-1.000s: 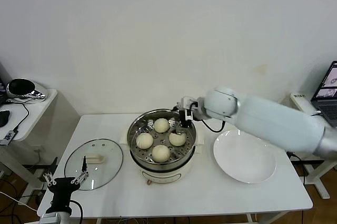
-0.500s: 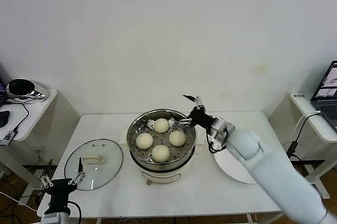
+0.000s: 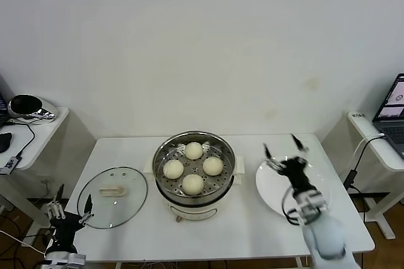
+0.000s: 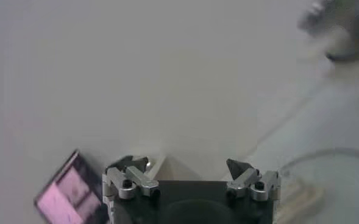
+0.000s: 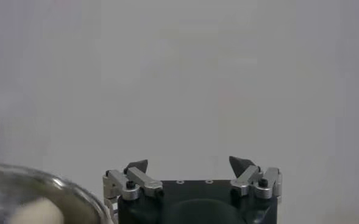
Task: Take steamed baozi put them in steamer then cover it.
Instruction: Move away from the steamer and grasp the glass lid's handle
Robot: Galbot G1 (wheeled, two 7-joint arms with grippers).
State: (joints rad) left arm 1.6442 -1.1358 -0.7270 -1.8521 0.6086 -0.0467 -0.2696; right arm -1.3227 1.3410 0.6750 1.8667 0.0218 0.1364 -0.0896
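Four cream-white baozi [image 3: 193, 150] lie on the perforated tray inside the steel steamer [image 3: 194, 193] at the table's middle. The glass cover [image 3: 112, 204] with its cream bar handle lies flat on the table to the steamer's left. My right gripper [image 3: 282, 147] is open and empty, raised over the white plate to the steamer's right; its wrist view [image 5: 190, 164] shows its spread fingers and the steamer's rim [image 5: 63, 185]. My left gripper [image 3: 68, 203] is open and empty, raised at the table's front left corner beside the cover; it shows in the left wrist view [image 4: 188, 165].
A white plate [image 3: 315, 203] lies right of the steamer. A side table [image 3: 25, 133] with a dark round device stands at the left. A laptop [image 3: 392, 101] sits at the far right.
My right gripper has left the steamer's rim and swung right and toward the front, now over the plate. My left gripper has drawn back a little to the left of the cover.
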